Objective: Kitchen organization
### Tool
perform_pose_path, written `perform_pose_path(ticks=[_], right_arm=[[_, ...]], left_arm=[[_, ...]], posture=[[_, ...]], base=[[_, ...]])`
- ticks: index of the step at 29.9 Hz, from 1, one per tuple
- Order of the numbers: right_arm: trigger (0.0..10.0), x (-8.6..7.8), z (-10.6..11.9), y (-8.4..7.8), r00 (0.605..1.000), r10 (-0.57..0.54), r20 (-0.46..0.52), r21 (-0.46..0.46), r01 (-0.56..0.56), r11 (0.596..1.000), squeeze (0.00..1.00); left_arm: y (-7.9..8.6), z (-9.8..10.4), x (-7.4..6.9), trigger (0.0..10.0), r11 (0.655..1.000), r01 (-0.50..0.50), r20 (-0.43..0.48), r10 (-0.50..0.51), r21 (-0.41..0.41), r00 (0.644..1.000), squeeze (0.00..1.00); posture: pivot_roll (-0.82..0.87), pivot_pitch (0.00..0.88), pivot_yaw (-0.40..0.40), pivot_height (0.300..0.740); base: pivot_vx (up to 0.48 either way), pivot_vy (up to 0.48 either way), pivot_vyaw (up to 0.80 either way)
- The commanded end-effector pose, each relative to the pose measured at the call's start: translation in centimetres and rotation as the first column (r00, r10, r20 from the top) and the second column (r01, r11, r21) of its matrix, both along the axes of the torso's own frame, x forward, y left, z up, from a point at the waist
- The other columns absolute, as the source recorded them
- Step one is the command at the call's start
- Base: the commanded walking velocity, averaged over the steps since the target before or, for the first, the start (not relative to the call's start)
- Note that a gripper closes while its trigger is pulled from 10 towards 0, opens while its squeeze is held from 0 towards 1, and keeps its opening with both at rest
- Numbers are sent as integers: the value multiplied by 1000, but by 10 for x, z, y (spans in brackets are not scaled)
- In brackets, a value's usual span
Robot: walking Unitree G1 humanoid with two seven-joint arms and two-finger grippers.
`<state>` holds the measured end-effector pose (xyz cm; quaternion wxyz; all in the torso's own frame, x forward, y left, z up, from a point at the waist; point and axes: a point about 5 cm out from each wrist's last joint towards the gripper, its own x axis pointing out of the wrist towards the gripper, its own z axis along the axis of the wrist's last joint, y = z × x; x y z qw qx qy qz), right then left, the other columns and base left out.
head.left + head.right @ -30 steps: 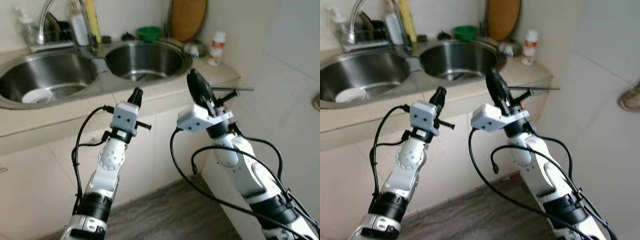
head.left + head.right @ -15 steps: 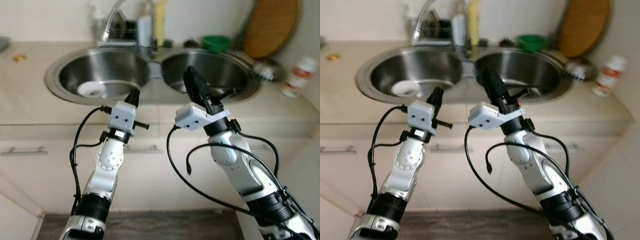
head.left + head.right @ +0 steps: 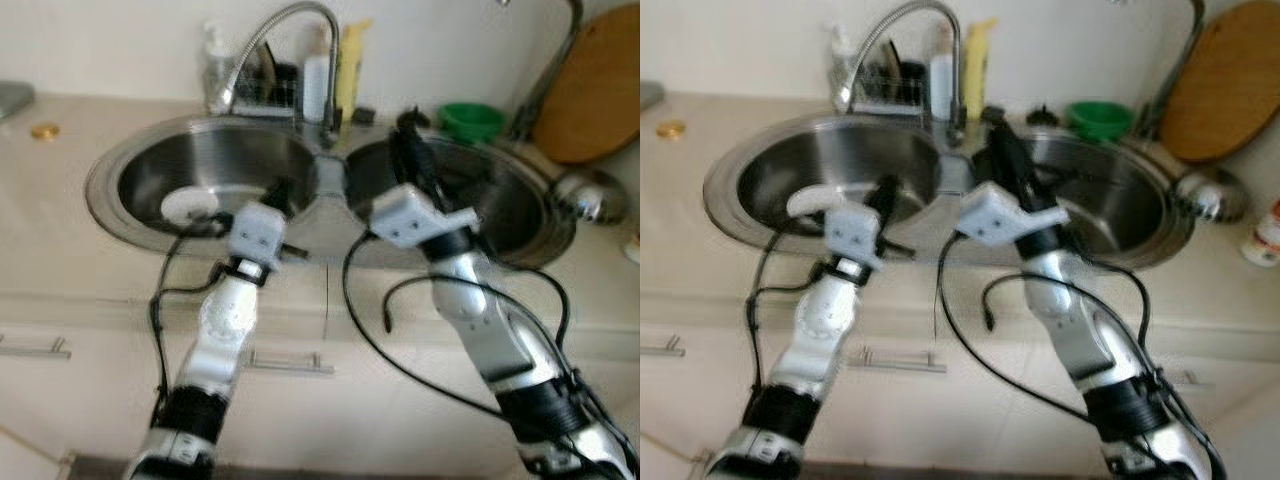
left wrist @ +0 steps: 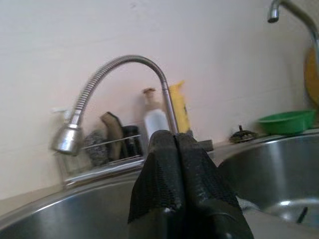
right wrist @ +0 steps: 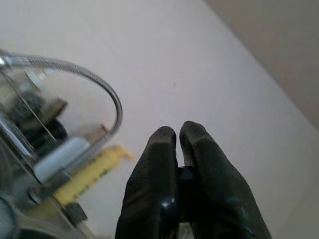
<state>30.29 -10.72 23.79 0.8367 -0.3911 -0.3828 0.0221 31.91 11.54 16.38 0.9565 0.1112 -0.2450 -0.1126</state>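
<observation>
While both arms are raised before the sink (image 3: 100, 185), neither holds anything, so the step in hand looks like an approach: the robot is facing the basins and has not yet chosen or reached a thing to put in order.

Nearest, this side of the sink, the left gripper (image 4: 175, 144) hangs over the front rim of the left basin, its two fingers pressed together on nothing. Just beside it, the right gripper (image 5: 178, 135) stands over the right basin, tilted up toward the wall, its fingertips close together with only a slit between and nothing in them.

In the left basin lies a white dish (image 3: 192, 205), the likeliest thing to tidy. The right basin holds something dark and thin that I cannot make out.

Behind the sink stand the tap (image 4: 119, 67), a rack (image 4: 107, 152) with scrubbers, a white bottle (image 4: 155, 119) and a yellow bottle (image 4: 178, 105). Behind the right basin sit a green bowl (image 3: 470, 118) and a board (image 3: 592, 90) leaning on the wall.

Next, I judge, the left gripper must open and go down into the left basin for the dish.
</observation>
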Motion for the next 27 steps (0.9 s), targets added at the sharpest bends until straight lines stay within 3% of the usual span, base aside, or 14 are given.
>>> perform_pose_path(ticks=[1,3,7,8,9,13,15,16,17,23,26,27], right_arm=[[10000,3,8,-9,1000,-17,-4,59,17,998,0],[10000,5,7,-10,1000,-12,-23,87,14,996,0],[10000,21,-14,-13,956,87,-282,329,11,944,0],[10000,25,-22,-15,931,104,-349,376,37,926,165],[10000,29,-32,-16,891,150,-428,443,62,894,1000],[10000,33,-45,-19,834,213,-508,535,112,837,1000],[10000,36,-62,-22,750,265,-606,572,179,801,1000],[10000,36,-62,-22,750,265,-606,572,179,801,1000],[10000,36,-71,-25,702,299,-646,589,210,780,1000],[10000,36,-72,-33,698,304,-648,612,239,754,1000],[10000,35,-66,-36,723,296,-625,625,236,744,1000],[10000,35,-57,-41,758,282,-588,646,230,728,1000]], left_arm=[[-12,5,0,10000,1000,26,24,-26,-8,999,0],[-11,6,0,10000,1000,19,25,-19,-4,1000,0],[-10,5,2,10000,1000,8,16,-8,-2,1000,0],[-11,5,2,10000,1000,10,15,-10,1,1000,0],[-11,4,1,10000,1000,13,14,-13,4,1000,0],[-12,4,1,10000,1000,13,12,-13,5,1000,0],[-12,3,0,10000,1000,15,10,-15,6,1000,0],[-12,3,0,10000,1000,15,10,-15,6,1000,0],[-13,3,0,10000,1000,18,9,-18,7,1000,0],[-14,2,0,10000,1000,26,5,-26,8,1000,0],[-15,1,-1,10000,1000,28,2,-28,8,1000,0],[-15,1,-1,10000,1000,29,0,-29,6,1000,0]], posture=[[90,0,-48,740],[90,0,-48,740],[95,0,-49,740],[99,0,-50,740],[99,0,-50,740],[101,0,-50,740],[101,0,-50,740],[101,0,-50,740],[100,0,-51,740],[97,0,-49,740],[96,0,-50,740],[97,0,-49,740]], base=[[0,0,0],[0,0,0],[0,0,0],[0,0,0],[0,0,0],[0,0,0],[0,0,0],[0,0,0],[0,0,0],[0,0,0],[0,0,0],[0,0,0]])
